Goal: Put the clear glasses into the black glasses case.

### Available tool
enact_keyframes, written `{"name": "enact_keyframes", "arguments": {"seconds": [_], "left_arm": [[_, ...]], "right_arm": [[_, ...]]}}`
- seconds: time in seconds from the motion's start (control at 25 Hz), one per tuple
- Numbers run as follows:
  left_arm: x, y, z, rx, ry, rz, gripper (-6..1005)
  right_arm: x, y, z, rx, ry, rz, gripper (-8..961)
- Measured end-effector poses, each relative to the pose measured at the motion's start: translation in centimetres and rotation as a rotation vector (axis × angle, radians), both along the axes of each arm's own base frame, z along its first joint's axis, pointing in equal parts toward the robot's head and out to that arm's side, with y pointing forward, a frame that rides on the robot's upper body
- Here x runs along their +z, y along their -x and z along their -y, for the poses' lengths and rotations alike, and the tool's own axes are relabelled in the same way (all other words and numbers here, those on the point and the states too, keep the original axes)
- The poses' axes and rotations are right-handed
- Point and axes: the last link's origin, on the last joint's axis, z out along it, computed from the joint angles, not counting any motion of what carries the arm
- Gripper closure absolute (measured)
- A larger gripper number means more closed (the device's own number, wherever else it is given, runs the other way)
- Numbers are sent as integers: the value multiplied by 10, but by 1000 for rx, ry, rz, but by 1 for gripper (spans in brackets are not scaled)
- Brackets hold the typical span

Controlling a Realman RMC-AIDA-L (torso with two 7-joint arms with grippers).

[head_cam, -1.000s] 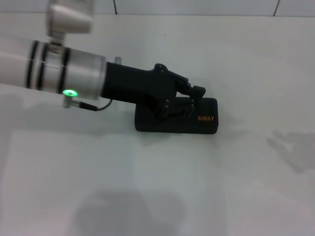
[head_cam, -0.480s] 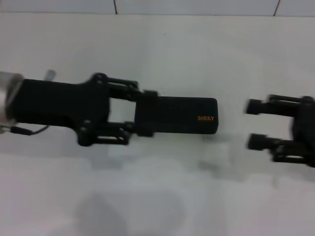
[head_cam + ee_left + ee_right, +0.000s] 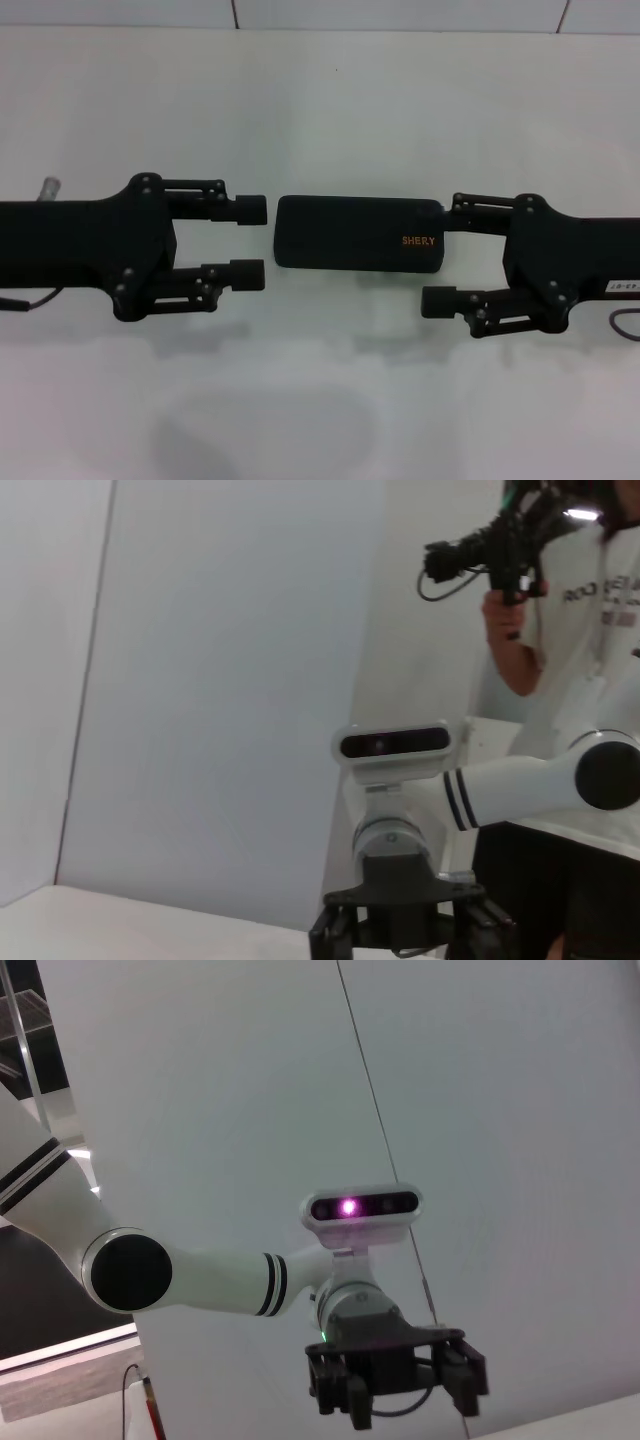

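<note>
White, smooth and matte, the table (image 3: 330, 110) fills the head view, with a tiled wall edge showing as a thin line at the far side. On it lies the black glasses case (image 3: 358, 233), closed, lying flat with its long side running left to right and small orange "SHERY" lettering near the end closest to the right gripper.

The left gripper (image 3: 250, 242) reaches in level with the table, its two fingers spread apart. Its fingertips (image 3: 251, 209) stop just beside the case's nearer end, and a narrow gap of white table shows between them and the case.

The right gripper (image 3: 441, 254) faces it from the opposite end, fingers also spread wide. Its far finger is well above the case's far corner, not touching it; its near finger (image 3: 440, 301) sits in front of the case, apart from it.

The clear glasses cannot be made out anywhere.

From the left wrist view, plain pale walls stand behind the other arm, and a person in a white shirt (image 3: 580, 610) holds up a black device. From the right wrist view, a pale panelled wall (image 3: 480, 1090) fills the background.
</note>
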Motion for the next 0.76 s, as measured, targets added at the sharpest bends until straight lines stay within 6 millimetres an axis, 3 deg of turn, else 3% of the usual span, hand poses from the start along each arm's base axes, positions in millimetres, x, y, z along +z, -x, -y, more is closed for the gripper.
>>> {"name": "enact_keyframes", "arguments": {"seconds": [0.76], "left_arm": [[-1,7,3,3,-71,26,324]], "right_arm": [[-5,6,1,12,8,-26,141]]}}
